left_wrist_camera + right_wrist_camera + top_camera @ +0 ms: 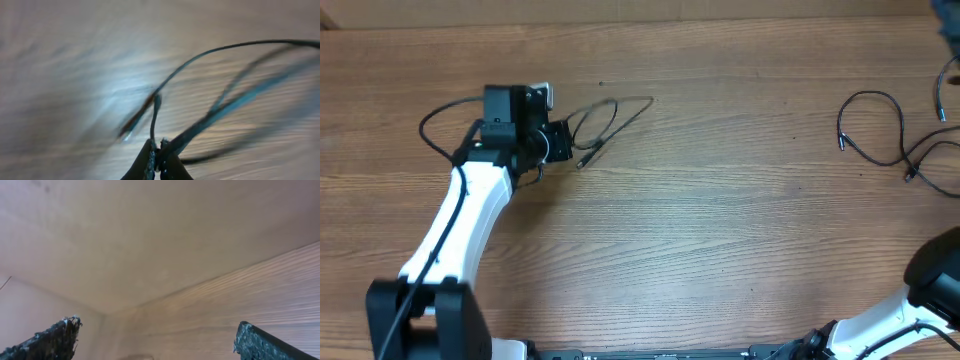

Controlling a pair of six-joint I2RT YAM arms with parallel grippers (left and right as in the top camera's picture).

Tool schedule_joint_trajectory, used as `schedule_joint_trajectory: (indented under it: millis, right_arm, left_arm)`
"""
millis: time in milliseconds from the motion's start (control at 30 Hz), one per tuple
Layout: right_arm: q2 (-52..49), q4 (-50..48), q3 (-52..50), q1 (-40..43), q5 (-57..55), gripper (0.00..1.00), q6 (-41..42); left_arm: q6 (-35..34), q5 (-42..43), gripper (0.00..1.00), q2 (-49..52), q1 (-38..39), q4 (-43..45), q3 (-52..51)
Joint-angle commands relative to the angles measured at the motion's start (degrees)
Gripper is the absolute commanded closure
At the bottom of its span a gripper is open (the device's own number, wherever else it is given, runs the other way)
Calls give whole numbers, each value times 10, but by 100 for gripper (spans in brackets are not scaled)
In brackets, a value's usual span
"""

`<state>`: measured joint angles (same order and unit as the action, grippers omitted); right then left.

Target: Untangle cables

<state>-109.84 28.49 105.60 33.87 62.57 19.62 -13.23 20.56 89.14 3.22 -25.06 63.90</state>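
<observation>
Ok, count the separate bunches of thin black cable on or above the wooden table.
2. One looped bunch of thin black cable upper left, pinched in the shut left gripper; the other bunch loose at the far right, running past the frame edge, so more may be hidden.

Overhead top-down, wrists close (shared table [720, 250])

Above the table [720, 250], a looped cable [610, 112] hangs at the back left, just right of the left gripper [563, 145], with a strand between its fingertips. More cables [880, 130] lie well apart, at the back right. The right arm [930, 290] sits at the front right corner.
</observation>
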Motion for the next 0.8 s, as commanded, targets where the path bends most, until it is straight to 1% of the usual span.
schedule_joint_trajectory:
  millis: [0,200,333,467,633,767]
  right_arm:
    - [14,28,9,-48,20,0,-22]
    - [14,89,9,-148,13,0,-38]
    - [14,145,9,-221,-5,0,-65]
    - [14,195,9,-299,-60,0,-67]
    - [14,225,9,-375,-64,0,-112]
    - [14,242,9,-423,-52,0,-122]
  left_arm:
    - [15,80,96,-66,-6,18,7]
    - [10,98,96,-140,-6,22,7]
    - [8,95,96,-176,-6,22,7]
    - [8,91,96,-195,-6,21,7]
    - [11,87,96,-196,-6,3,7]
    - [16,21,96,-196,-6,-32,7]
